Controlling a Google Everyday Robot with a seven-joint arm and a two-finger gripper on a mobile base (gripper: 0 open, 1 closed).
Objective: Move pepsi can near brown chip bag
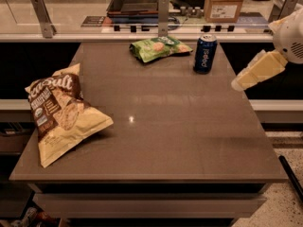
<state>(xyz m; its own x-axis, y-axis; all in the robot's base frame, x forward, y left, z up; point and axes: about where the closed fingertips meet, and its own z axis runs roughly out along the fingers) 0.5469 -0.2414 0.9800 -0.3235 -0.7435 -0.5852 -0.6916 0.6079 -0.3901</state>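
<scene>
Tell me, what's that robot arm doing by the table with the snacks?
The robot's pale pincer hovers off the right edge of the brown table, touching nothing. The small dark blue pepsi can stands upright at the far side, beside a small green snack bag. The big puffy yellow-and-brown chip bag lies near the left edge, apart from the can.

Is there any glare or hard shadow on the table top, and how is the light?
Camera view: warm, dim yellowish light; one small glare spot on the table, right of the brown chip bag, inside a faint wide sheen; no hard shadow beside the pepsi can; the gripper, near the right edge beside the table, looks pale and bright.
</scene>
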